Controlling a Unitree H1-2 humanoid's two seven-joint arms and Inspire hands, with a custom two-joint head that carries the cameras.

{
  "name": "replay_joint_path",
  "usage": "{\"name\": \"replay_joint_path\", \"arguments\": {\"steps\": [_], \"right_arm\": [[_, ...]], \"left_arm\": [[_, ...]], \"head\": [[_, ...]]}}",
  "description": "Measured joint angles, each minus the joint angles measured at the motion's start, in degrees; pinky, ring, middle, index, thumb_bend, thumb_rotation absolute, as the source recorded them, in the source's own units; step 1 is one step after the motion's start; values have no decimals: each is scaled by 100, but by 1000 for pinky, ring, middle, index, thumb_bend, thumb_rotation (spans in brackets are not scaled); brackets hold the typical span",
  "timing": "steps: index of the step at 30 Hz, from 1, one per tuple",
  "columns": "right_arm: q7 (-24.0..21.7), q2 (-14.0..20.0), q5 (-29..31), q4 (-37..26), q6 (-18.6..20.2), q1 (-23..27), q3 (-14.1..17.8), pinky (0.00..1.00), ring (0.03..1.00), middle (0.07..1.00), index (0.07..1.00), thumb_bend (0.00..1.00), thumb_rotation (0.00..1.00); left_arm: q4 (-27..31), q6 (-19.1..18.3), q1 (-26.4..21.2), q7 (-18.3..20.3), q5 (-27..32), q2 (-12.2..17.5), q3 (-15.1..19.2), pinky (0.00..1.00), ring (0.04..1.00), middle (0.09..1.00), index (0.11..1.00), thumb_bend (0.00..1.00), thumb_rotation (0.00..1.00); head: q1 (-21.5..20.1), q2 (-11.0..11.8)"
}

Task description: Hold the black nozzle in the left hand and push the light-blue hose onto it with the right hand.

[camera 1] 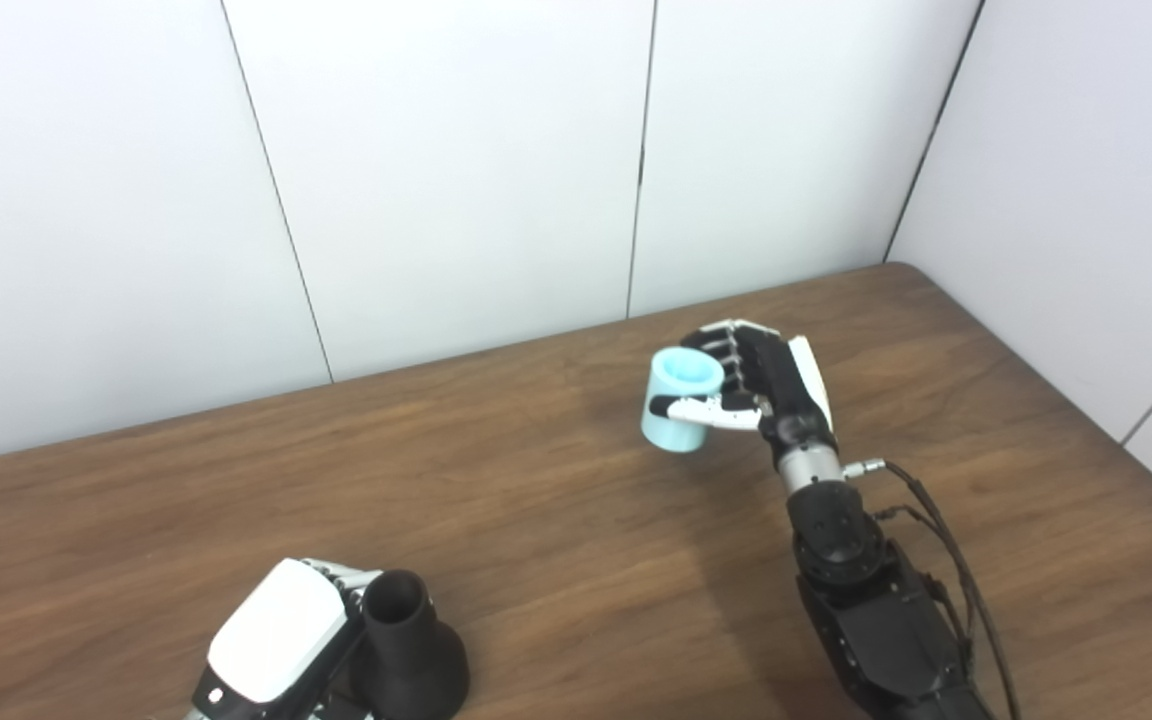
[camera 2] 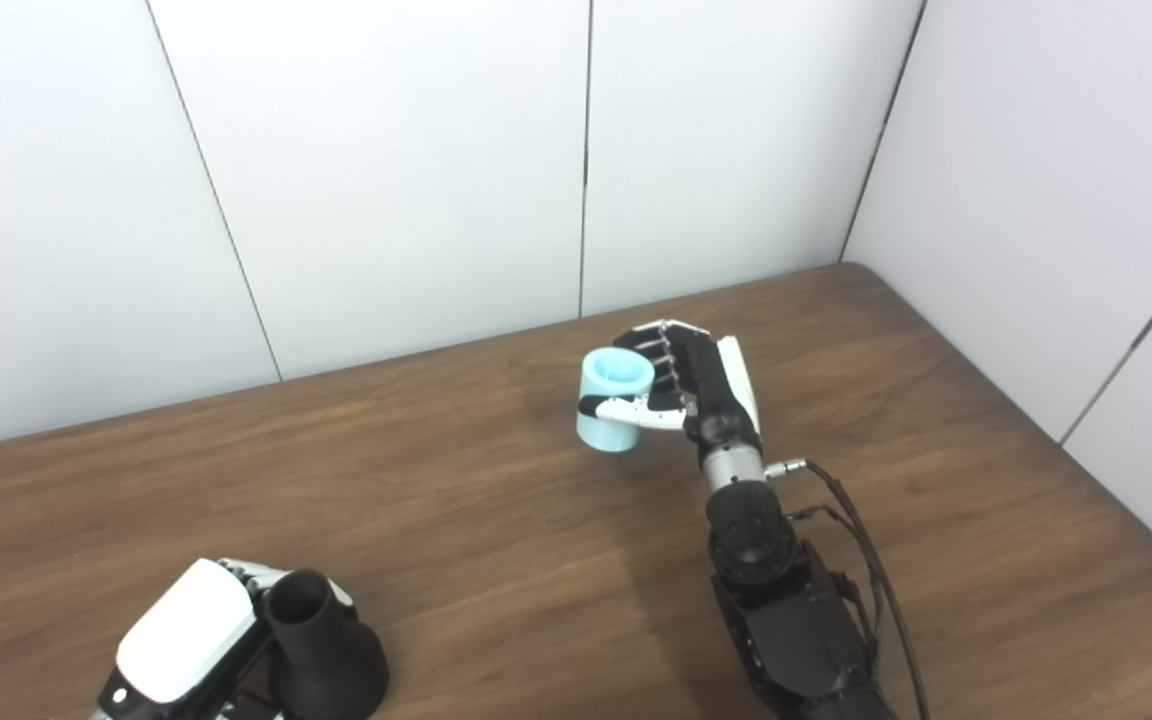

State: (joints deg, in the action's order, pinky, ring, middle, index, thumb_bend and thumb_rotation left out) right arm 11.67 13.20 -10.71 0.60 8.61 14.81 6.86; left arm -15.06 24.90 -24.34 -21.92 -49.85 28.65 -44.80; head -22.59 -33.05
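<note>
Hose, light-blue and short, sits in your right hand above the table, fingers wrapped around its side. It looks light and probably a little soft, so squeeze gently near the middle. Your left hand is closed on the black nozzle, likely rigid, near the front edge.

Bright even light, soft shadows, sharp

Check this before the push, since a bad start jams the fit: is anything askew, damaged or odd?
Nothing stands out. The right hand grips the light-blue hose, open end up. The left hand holds the black nozzle upright above the table.
</note>
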Motion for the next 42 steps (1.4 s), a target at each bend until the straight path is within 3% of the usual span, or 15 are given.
{"name": "replay_joint_path", "arguments": {"steps": [2,8,11,13,14,21,23,29,41,42], "right_arm": [[-131,-2,3,-133,13,-27,-32,372,416,497,528,514,0],[-389,-3,29,-542,51,-69,-9,370,423,499,508,516,0],[-512,-10,98,-697,76,-130,-23,372,426,500,503,516,0],[-587,-19,106,-786,105,-196,-47,376,427,497,507,516,0],[-635,-26,113,-842,113,-240,-68,374,426,495,512,516,0],[-978,-46,180,-1478,230,-490,-269,359,423,495,521,514,0],[-1084,-64,236,-1680,259,-518,-337,350,418,495,527,513,0],[-1272,-261,357,-2253,480,-614,-520,341,410,501,522,512,0],[-1600,-448,295,-2622,527,-728,-1003,338,409,502,525,512,0],[-1608,-450,257,-2622,526,-734,-1027,334,406,503,526,511,0]], "left_arm": [[-1,-8,1,5,-30,-27,11,261,286,462,489,523,0],[-16,-14,25,7,-74,-89,37,227,257,472,482,524,0],[-15,-39,28,12,-77,-112,49,249,279,400,507,515,0],[-11,-86,24,25,-77,-148,63,256,287,395,513,514,0],[-8,-130,22,42,-77,-174,63,254,284,441,495,520,0],[-9,-278,8,163,-77,-318,72,239,263,388,504,513,0],[-9,-330,3,198,-78,-363,70,219,243,454,485,520,0],[-9,-429,-13,282,-78,-468,68,217,236,386,496,512,0],[-60,-474,-56,360,-77,-565,34,237,264,390,507,510,0],[-61,-485,-57,377,-77,-573,33,236,261,438,491,517,0]], "head": [[79,-9],[333,-53],[491,-79],[571,-97],[623,-105],[1292,-158],[1432,-167],[1626,-193],[1775,-237],[1775,-237]]}}
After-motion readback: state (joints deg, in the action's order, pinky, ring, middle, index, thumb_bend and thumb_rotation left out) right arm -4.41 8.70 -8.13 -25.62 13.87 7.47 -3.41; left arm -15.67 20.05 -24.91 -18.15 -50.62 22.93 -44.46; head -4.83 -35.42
